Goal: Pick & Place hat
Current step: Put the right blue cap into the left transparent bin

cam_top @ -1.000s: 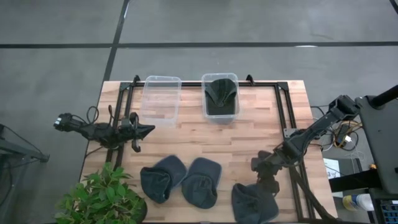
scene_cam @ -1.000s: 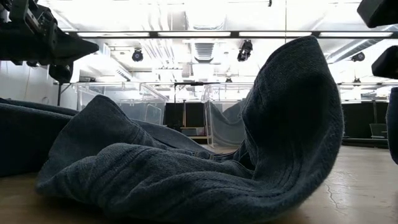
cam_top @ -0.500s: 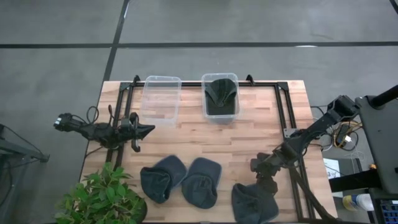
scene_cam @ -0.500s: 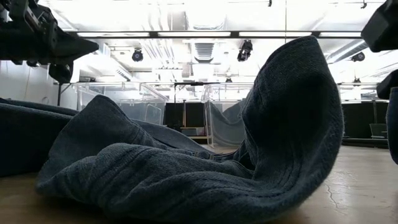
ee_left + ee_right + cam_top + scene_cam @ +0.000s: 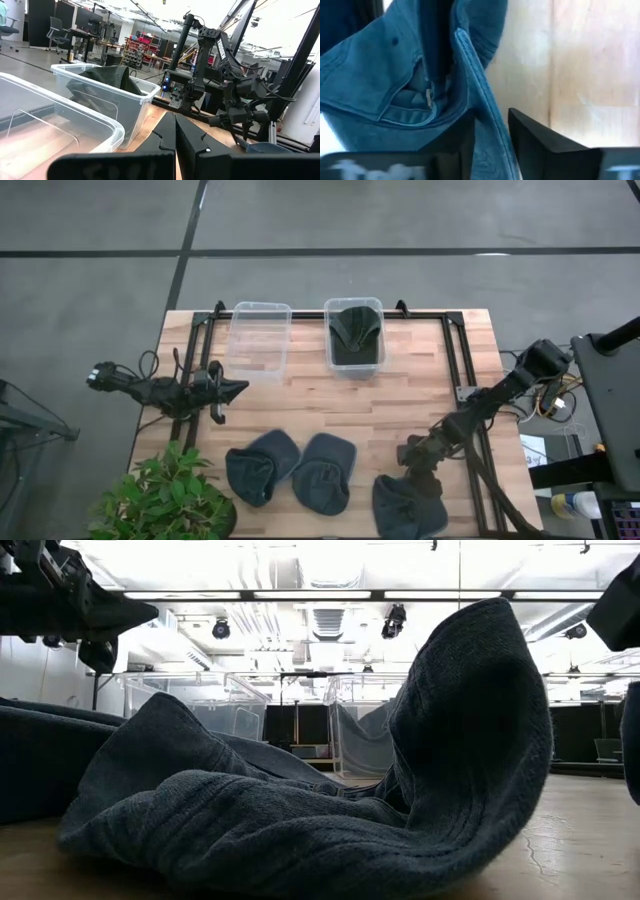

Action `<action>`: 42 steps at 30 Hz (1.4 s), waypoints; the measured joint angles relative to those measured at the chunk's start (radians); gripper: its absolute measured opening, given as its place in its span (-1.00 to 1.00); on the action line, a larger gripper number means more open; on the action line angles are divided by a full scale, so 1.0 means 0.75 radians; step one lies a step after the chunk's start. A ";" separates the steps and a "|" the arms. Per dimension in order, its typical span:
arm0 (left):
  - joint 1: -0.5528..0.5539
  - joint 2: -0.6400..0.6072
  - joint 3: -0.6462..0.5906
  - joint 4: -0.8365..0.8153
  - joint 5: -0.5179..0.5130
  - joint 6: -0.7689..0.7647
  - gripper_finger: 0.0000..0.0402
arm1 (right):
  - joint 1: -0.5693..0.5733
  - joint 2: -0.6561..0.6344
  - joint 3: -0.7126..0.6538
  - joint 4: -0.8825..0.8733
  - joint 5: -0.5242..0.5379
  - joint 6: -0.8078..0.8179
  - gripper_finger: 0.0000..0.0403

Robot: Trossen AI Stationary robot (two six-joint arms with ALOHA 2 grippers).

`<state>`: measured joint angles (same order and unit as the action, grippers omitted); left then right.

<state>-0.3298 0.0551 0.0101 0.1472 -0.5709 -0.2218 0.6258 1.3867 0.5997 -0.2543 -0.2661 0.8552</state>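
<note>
A wooden table (image 5: 400, 405) is seen from above, with three blue hats laid along its near edge. The right gripper (image 5: 418, 470) is lowered onto the rightmost hat (image 5: 408, 506), the one farthest from the potted plant (image 5: 165, 500). In the right wrist view, a fold of this hat's rim (image 5: 475, 105) is set between the two dark fingers (image 5: 532, 137), which are narrowly parted around it; whether the cloth is already pinched cannot be told. Beyond the hats stand an empty clear bin (image 5: 260, 340) and a second bin (image 5: 355, 332) holding a dark hat. The left gripper (image 5: 235, 389) is parked with fingers together, holding nothing, near the empty bin. A thin fold could slip free when lifted, since so little fabric is caught.
</note>
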 joint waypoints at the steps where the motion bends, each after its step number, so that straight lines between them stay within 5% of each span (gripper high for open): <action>1: 0.000 0.000 0.000 0.000 0.000 -0.001 -1.00 | -0.001 0.007 0.008 0.003 -0.020 -0.002 -0.58; 5: 0.000 0.000 0.000 0.002 -0.004 -0.052 -1.00 | 0.000 0.018 0.028 0.001 -0.062 -0.028 -0.90; 14: 0.000 0.000 0.000 0.003 -0.004 -0.087 -1.00 | -0.051 -0.135 0.195 -0.390 0.130 -0.095 -0.94; 20: 0.001 0.000 0.001 0.022 -0.004 -0.103 -1.00 | -0.089 -0.284 0.386 -0.693 0.431 -0.149 -0.95; 27: 0.001 -0.001 0.001 0.073 -0.064 -0.105 -0.98 | -0.099 -0.422 0.571 -0.698 0.893 -0.255 -0.95; 36: 0.002 -0.001 0.001 0.174 -0.100 -0.009 -0.60 | -0.152 -0.431 0.754 -0.677 1.408 -0.368 -0.95; 42: 0.002 -0.001 0.001 0.186 -0.114 -0.060 -0.49 | -0.287 -0.378 0.800 -0.430 1.434 -0.550 -0.95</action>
<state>-0.3283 0.0547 0.0105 0.2867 -0.6563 -0.2668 0.4107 1.1034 1.1994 -0.5765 0.8095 0.4430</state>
